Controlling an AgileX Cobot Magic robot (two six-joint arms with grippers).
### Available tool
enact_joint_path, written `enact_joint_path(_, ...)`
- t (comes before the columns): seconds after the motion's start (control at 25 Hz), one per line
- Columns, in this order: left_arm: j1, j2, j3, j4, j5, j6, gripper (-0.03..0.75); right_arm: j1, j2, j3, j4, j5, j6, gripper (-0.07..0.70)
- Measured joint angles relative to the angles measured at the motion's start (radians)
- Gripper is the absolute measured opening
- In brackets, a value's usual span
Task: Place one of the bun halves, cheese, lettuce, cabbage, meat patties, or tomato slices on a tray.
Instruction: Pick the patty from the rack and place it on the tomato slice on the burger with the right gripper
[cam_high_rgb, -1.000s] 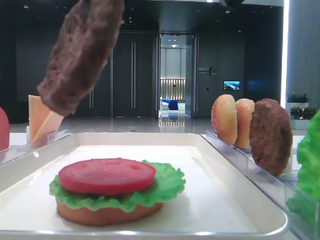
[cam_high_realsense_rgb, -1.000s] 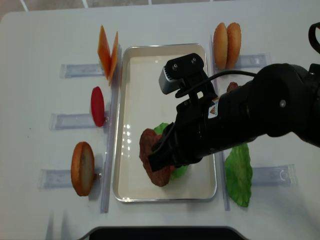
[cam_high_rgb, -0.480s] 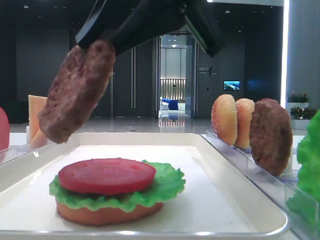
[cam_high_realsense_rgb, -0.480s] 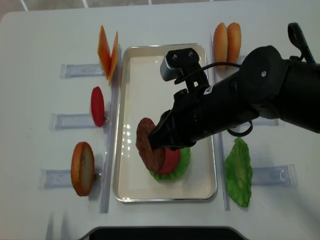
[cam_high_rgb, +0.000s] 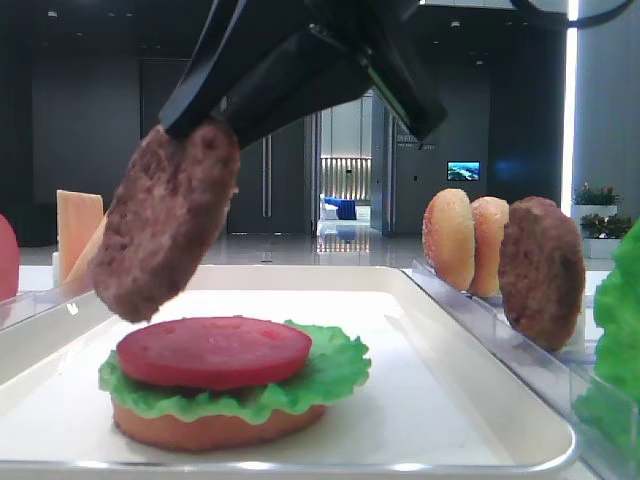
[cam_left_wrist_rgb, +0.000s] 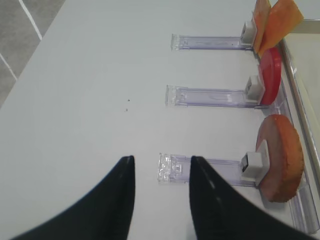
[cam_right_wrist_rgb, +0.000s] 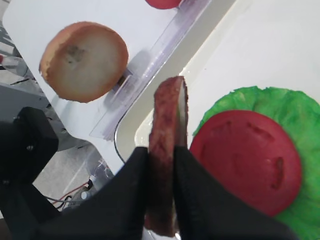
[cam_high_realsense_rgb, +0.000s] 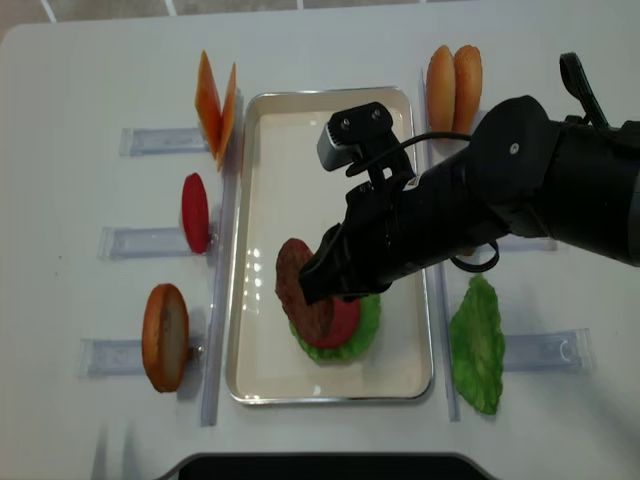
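My right gripper (cam_right_wrist_rgb: 161, 152) is shut on a dark brown meat patty (cam_high_rgb: 165, 225), held on edge and tilted. The patty (cam_high_realsense_rgb: 300, 290) hangs just above the left side of a stack on the white tray (cam_high_realsense_rgb: 300, 170): a bun half (cam_high_rgb: 215, 430), green lettuce (cam_high_rgb: 330, 375) and a red tomato slice (cam_high_rgb: 213, 350). In the right wrist view the tomato slice (cam_right_wrist_rgb: 245, 160) lies right of the patty (cam_right_wrist_rgb: 167, 125). My left gripper (cam_left_wrist_rgb: 162, 158) is open and holds nothing, over bare table left of the tray.
Clear racks flank the tray. On the left stand cheese (cam_high_realsense_rgb: 217, 100), a tomato slice (cam_high_realsense_rgb: 195, 212) and a bun half (cam_high_realsense_rgb: 165, 335). On the right stand two bun halves (cam_high_realsense_rgb: 453, 75), another meat patty (cam_high_rgb: 540, 272) and a lettuce leaf (cam_high_realsense_rgb: 477, 345).
My right gripper has come down and shifted with the patty, which now hangs lower, close over the tomato slice. The left gripper has not moved.
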Motion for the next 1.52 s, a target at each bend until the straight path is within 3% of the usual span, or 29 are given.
enact_joint_path(0.4, 0.0, 0.0, 0.0, 0.0, 0.0, 0.0, 0.282, 0.0, 0.022, 0.019, 0.001, -0.009, -0.036, 0.113)
enact_joint_path(0.8, 0.0, 0.0, 0.0, 0.0, 0.0, 0.0, 0.282, 0.0, 0.022, 0.019, 0.001, -0.064, -0.087, 0.113)
enact_joint_path(1.52, 0.0, 0.0, 0.0, 0.0, 0.0, 0.0, 0.282, 0.0, 0.038, 0.021, 0.053, -0.067, -0.086, 0.113)
